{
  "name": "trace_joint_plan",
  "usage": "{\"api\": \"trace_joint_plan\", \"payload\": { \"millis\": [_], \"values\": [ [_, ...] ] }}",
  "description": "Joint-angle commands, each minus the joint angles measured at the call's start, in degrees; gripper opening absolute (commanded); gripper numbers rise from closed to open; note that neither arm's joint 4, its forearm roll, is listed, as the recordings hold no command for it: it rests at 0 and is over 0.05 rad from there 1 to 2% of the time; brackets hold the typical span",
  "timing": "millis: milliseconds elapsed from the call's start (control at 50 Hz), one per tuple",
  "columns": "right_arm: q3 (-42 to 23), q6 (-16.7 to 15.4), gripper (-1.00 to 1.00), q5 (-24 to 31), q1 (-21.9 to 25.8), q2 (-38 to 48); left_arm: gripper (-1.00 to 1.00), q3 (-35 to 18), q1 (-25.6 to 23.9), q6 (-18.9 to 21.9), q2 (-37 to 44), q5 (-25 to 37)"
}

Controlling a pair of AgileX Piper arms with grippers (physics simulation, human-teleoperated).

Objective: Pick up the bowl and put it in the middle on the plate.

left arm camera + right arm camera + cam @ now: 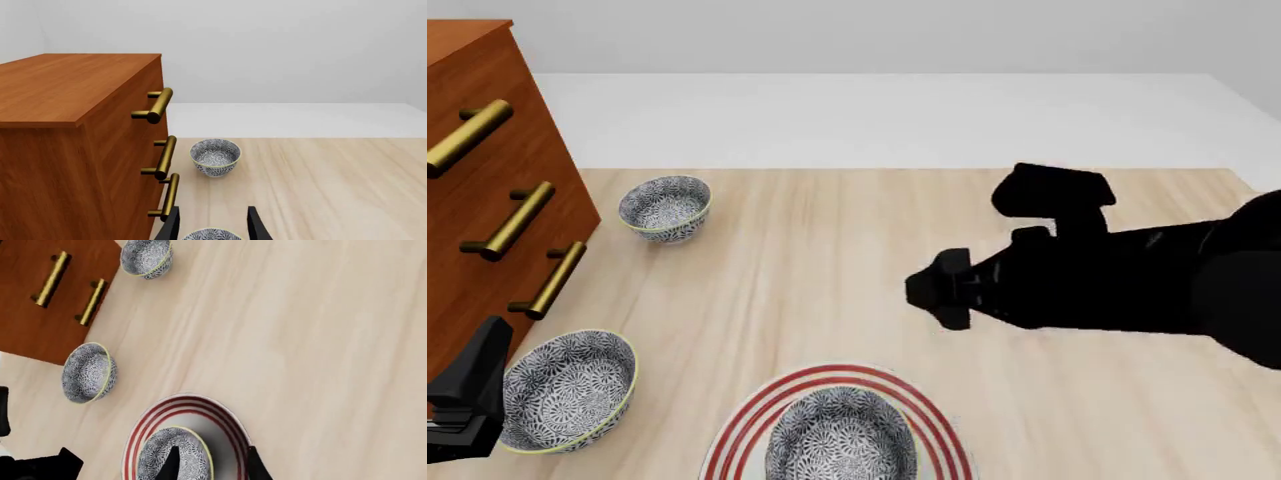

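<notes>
The bowl [175,456] sits centred on the plate [227,422], right beneath the right claw [210,462]. That claw's fingers stand spread, gripping nothing. The left claw [212,224] is spread too, above another bowl [212,234] on the counter [320,180].

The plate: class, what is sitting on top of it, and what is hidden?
One patterned bowl sits upright on the plate, about central. The plate's middle is covered by it.

left edge: wooden drawer cabinet [487,190] with brass handles [510,220] sticking out, two spare bowls [666,207] just beside it
near edge: plate [928,430] (bowl [838,437] already inside)
middle and far right of table [868,240]: bare wood, easy passage
</notes>
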Motion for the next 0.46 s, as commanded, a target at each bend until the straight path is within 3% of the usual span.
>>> {"api": "trace_joint_plan", "payload": {
  "millis": [20, 40, 60, 180, 280, 300, 340, 380, 460],
  "values": [
    [-17.43, -9.93, 1.0, 15.65, -10.27, -14.56, 1.0, 0.0, 0.0, 0.0, 0.0, 0.0],
    [-21.44, -12.91, 1.0, 17.77, -12.32, -16.61, 1.0, 0.0, 0.0, 0.0, 0.0, 0.0],
    [-22.58, -11.64, 1.0, 18.57, -11.35, -16.85, 1.0, 0.0, 0.0, 0.0, 0.0, 0.0],
    [-29.78, -12.95, 1.0, 22.05, -14.05, -22.16, 1.0, 0.0, 0.0, 0.0, 0.0, 0.0],
    [-31.9, -13.39, 1.0, 23.07, -17.74, -26.57, 1.0, 0.0, 0.0, 0.0, 0.0, 0.0],
    [-32.8, -16.37, 1.0, 23.25, -19.48, -28.07, 1.0, 0.0, 0.0, 0.0, 0.0, 0.0],
    [-33.04, -16.23, 1.0, 23.38, -19.55, -30.02, 1.0, 0.0, 0.0, 0.0, 0.0, 0.0],
    [-33.29, -19.68, 1.0, 23.23, -22.34, -32.94, 1.0, 0.0, 0.0, 0.0, 0.0, 0.0],
    [-30.33, -17.1, 1.0, 22.08, -24.5, -37.76, 1.0, 0.0, 0.0, 0.0, 0.0, 0.0]
  ]
}}
